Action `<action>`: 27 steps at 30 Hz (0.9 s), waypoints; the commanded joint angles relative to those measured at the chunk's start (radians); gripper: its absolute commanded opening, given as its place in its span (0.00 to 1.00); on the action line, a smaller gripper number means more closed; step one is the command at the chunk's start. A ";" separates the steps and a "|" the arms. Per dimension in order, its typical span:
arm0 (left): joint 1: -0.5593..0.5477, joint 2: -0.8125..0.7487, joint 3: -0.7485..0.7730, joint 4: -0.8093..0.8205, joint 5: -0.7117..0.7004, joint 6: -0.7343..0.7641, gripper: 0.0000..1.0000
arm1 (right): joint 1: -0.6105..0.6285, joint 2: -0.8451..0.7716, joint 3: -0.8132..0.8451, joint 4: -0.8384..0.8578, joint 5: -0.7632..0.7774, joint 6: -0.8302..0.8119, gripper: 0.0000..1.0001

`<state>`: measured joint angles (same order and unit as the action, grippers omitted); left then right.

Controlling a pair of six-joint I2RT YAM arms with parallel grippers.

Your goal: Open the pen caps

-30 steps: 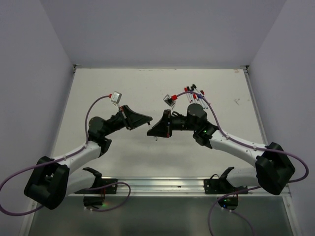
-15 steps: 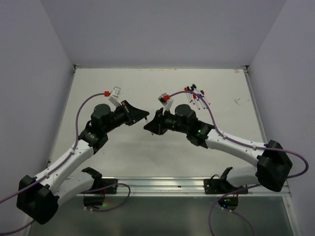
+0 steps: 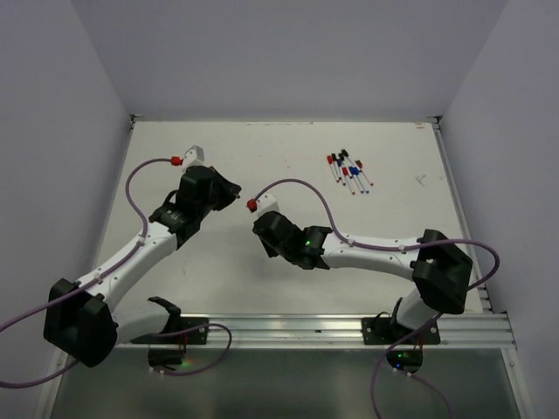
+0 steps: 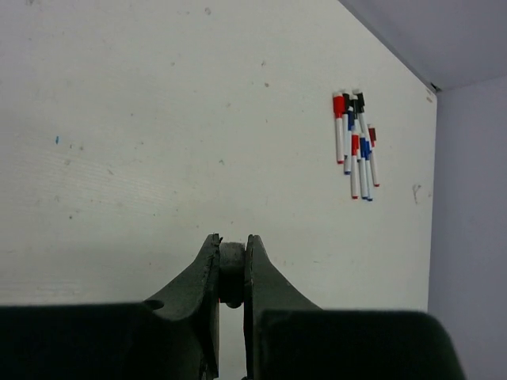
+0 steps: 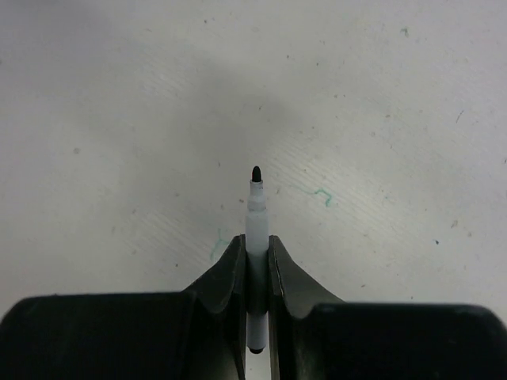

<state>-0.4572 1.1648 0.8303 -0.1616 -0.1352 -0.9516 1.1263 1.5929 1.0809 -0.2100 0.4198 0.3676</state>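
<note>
Right hand (image 5: 253, 241): clamped on a pen (image 5: 256, 226), its bared black tip pointing out over the bench (image 5: 119, 119). The grip is mid-barrel, likely to resist a pull.
Left hand (image 4: 230, 241): closed on a dark stubby cap (image 4: 230, 269), apparently that pen's.
Other pens (image 4: 356, 142): capped, heaped at the bench's far right, well apart from both hands.
Change: half a second ago the hands met tip to tip; now they stand apart, cap off.
</note>
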 commanded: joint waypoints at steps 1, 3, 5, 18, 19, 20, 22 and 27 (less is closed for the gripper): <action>0.003 0.019 0.036 0.004 -0.099 0.057 0.00 | -0.002 0.013 0.024 0.003 0.082 -0.036 0.00; 0.020 0.061 0.070 -0.028 -0.119 0.106 0.00 | 0.000 0.048 0.074 -0.052 0.013 -0.048 0.00; 0.049 0.093 0.081 -0.058 -0.078 0.138 0.00 | -0.005 0.070 0.080 -0.049 -0.059 -0.050 0.00; 0.290 0.410 0.145 -0.058 0.032 0.277 0.00 | -0.069 0.199 0.083 0.072 -0.354 -0.030 0.00; 0.290 0.424 0.151 -0.062 0.034 0.275 0.00 | -0.074 0.216 0.094 0.067 -0.372 -0.030 0.00; 0.292 0.440 0.164 -0.067 0.023 0.274 0.00 | -0.080 0.229 0.114 0.070 -0.381 -0.032 0.00; 0.292 0.484 0.168 -0.052 0.013 0.274 0.00 | -0.080 0.265 0.129 0.075 -0.385 -0.039 0.00; 0.295 0.622 0.277 -0.104 0.014 0.289 0.00 | -0.083 0.311 0.157 0.092 -0.388 -0.030 0.00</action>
<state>-0.1703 1.7355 1.0313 -0.2352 -0.1085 -0.6952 1.0466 1.8946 1.1938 -0.1616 0.0536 0.3393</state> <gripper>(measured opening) 0.110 0.117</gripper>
